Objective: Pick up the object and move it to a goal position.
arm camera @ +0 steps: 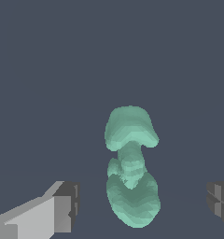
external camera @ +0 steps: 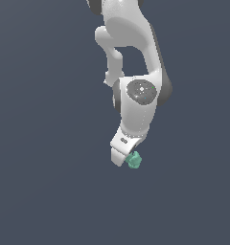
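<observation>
The object (arm camera: 131, 168) is a small teal-green knobbly cluster of rounded blobs lying on the dark grey floor. In the exterior view it (external camera: 134, 160) shows just below the white arm's hand, partly hidden by it. In the wrist view my gripper (arm camera: 144, 207) is open, with one fingertip (arm camera: 67, 205) on one side of the object and the other fingertip (arm camera: 220, 198) on the other side. Both fingertips stand clear of the object. In the exterior view the fingers are hidden behind the white hand (external camera: 124, 143).
The dark grey floor (external camera: 45, 182) surrounds the arm. The white arm (external camera: 136, 72) reaches down from the top of the exterior view.
</observation>
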Controlling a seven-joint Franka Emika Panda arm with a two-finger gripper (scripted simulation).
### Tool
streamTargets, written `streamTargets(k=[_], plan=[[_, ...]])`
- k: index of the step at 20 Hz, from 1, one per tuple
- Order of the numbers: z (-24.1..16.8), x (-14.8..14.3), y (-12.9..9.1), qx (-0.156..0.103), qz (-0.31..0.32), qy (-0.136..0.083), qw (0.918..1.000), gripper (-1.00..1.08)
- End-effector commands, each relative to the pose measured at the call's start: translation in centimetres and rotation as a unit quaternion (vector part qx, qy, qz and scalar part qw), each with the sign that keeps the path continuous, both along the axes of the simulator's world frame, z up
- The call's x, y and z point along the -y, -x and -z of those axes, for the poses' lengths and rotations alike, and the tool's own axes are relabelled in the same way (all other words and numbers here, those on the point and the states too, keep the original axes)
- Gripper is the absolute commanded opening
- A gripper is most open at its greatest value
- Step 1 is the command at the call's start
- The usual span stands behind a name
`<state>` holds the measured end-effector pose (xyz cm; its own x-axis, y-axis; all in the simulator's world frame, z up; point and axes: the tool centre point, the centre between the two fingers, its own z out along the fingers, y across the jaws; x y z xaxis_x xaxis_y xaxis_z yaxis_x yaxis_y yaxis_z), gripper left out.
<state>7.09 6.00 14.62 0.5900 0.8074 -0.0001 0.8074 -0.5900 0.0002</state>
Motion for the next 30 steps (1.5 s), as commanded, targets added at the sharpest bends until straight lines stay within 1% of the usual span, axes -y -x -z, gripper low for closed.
streamTargets(k=[1,7,16,22,23,30], plan=[[0.0,0.0,-0.1,0.000,-0.006,0.000,1.0000,1.00],[0.7,0.0,0.0,0.000,-0.004,0.000,1.0000,1.00],[4.8,0.0,0.1,0.000,-0.006,0.000,1.0000,1.00],[5.0,0.0,-0.1,0.000,-0.006,0.000,1.0000,1.00],[5.0,0.0,-0.1,0.000,-0.006,0.000,1.0000,-1.00],[5.0,0.0,-0.1,0.000,-0.006,0.000,1.0000,-1.00]])
